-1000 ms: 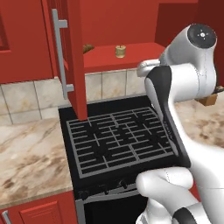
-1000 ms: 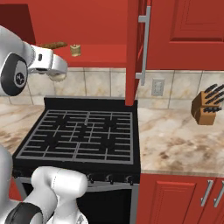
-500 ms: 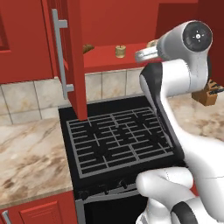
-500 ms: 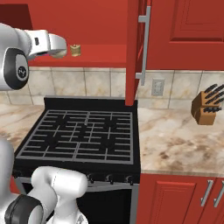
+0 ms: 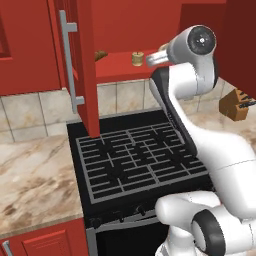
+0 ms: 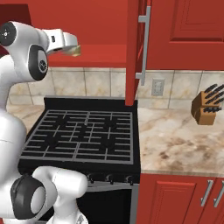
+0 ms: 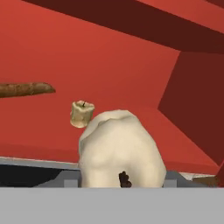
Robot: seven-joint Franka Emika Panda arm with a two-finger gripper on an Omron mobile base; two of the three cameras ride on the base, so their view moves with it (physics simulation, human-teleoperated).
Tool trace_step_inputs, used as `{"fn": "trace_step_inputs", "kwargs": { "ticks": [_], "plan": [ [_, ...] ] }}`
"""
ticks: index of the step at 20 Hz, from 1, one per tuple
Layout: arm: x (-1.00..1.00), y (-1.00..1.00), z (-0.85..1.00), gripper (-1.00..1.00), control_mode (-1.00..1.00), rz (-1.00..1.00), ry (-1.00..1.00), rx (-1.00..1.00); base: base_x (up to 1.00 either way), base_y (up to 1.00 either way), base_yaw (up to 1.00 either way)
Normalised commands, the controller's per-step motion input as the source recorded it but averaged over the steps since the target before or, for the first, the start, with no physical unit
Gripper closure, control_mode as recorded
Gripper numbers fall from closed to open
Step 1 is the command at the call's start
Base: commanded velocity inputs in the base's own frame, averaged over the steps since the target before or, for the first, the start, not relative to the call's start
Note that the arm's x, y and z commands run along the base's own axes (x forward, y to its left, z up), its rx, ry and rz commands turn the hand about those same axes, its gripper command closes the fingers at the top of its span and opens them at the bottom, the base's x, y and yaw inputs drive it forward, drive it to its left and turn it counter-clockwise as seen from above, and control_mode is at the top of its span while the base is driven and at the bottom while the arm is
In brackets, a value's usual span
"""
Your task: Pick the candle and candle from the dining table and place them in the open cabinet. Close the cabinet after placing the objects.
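Stove (image 5: 135, 165): black, grated, landmark.
Surface (image 6: 175, 142): marbled stone, both sides of stove.
Backsplash (image 6: 87, 83): beige tile behind stove.
Knife block (image 6: 205, 109): right of stove.
Outlet (image 6: 157, 86): right of stove, on backsplash.

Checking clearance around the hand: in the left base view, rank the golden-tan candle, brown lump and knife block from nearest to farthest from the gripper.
1. Golden-tan candle, on the cabinet shelf just beside the gripper.
2. Brown lump, further along the shelf by the open door.
3. Knife block, down on the counter.
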Motion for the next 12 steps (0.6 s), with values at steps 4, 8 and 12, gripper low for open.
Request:
{"fn": "trace_step_inputs", "kwargs": {
  "ticks": [4, 8, 12],
  "plan": [
    [0.52, -0.06, 0.00, 1.00, -1.00, 0.00, 0.16, 0.00, 0.00, 0.00, 0.00],
    [0.60, -0.21, 0.00, 1.00, -1.00, 0.00, 0.02, 0.00, 0.00, 0.00, 0.00],
    [0.56, -0.33, -0.03, 1.00, -1.00, 0.00, 0.00, 0.00, 0.00, 0.00, 0.00]
  ]
}}
